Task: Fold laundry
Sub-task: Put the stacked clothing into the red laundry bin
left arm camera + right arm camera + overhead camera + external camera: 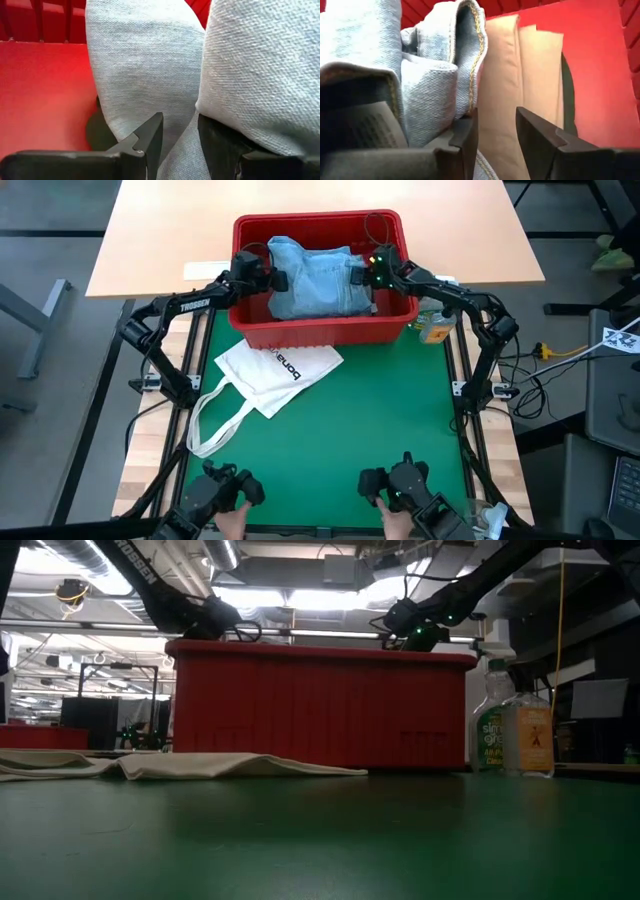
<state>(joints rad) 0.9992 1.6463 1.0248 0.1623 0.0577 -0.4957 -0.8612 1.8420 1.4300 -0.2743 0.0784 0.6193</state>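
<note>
Jeans (318, 278) lie between both pincers, in basket (322, 328).

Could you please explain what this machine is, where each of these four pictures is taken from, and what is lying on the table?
It is a robot with two dark jointed arms at a green-topped table. One picture looks straight down from above, one looks level across the tabletop, and the other two come from cameras on each arm's wrist.

Both arms reach into a red plastic basket holding light blue denim jeans. The left gripper has its fingers open with a fold of the denim between them. The right gripper is open beside the jeans' seam, with beige trousers just ahead. Neither has closed on anything.

In front of the basket lies a flat white tote bag with black lettering. Two bottles stand beside the basket.
</note>
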